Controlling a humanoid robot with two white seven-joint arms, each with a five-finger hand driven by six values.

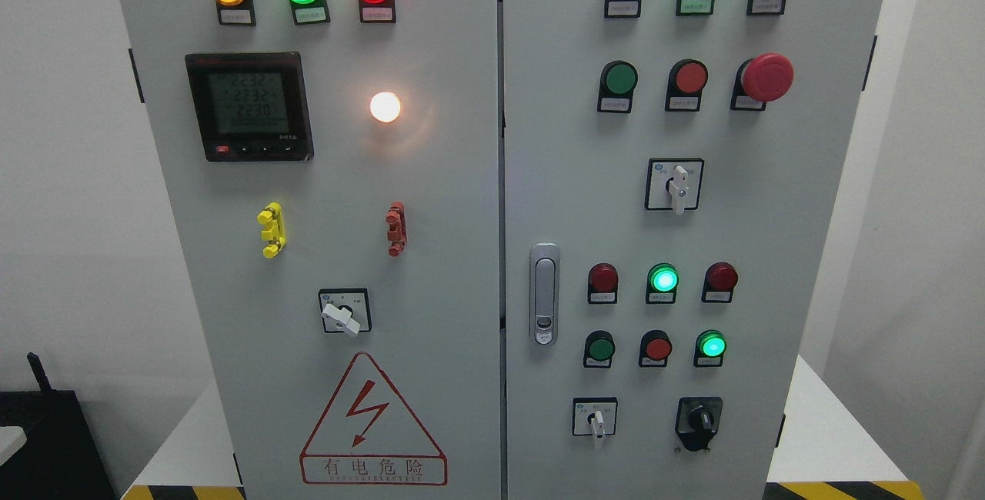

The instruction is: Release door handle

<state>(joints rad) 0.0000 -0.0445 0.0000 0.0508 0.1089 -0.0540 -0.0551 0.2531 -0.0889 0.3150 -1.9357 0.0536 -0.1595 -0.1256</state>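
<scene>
Cabinet [431,269] door handle [544,294] untouched.

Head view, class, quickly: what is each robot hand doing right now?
Left hand: not in view.
Right hand: not in view.
The door handle has nothing on it.

Single head-mounted view, facing the grey two-door metal control cabinet [492,200] straight on, tilted slightly downward. Close range: the doors fill most of the frame, white wall [69,177] showing at both sides.

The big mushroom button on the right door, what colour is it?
Red. The big mushroom button shows best in the head view, upper right of the cabinet.
</scene>
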